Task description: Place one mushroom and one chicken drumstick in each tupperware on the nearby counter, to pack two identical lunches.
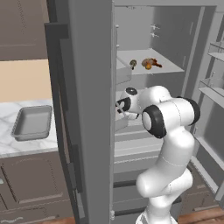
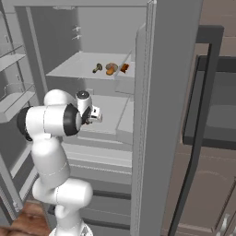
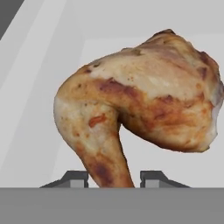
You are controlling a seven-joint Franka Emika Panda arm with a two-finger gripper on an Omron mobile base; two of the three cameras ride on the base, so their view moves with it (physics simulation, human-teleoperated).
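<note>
Claw (image 3: 113, 178) narrowed round drumstick (image 3: 140, 109) shank, 6 o'clock; hold unconfirmed; bound for tupperware (image 1: 31, 123) on counter (image 1: 13, 111).

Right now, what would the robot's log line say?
place: open fridge | jaws: either side of chicken drumstick, grip unclear | tupperware: empty

Glossy white rounded arm (image 1: 168, 144) segments joined by dark black joint rings.

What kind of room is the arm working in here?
Most likely a home kitchen. An open fridge with food on its shelf, including a chicken drumstick, stands beside a marble counter over dark cabinet doors, with a grey tupperware on top.
</note>
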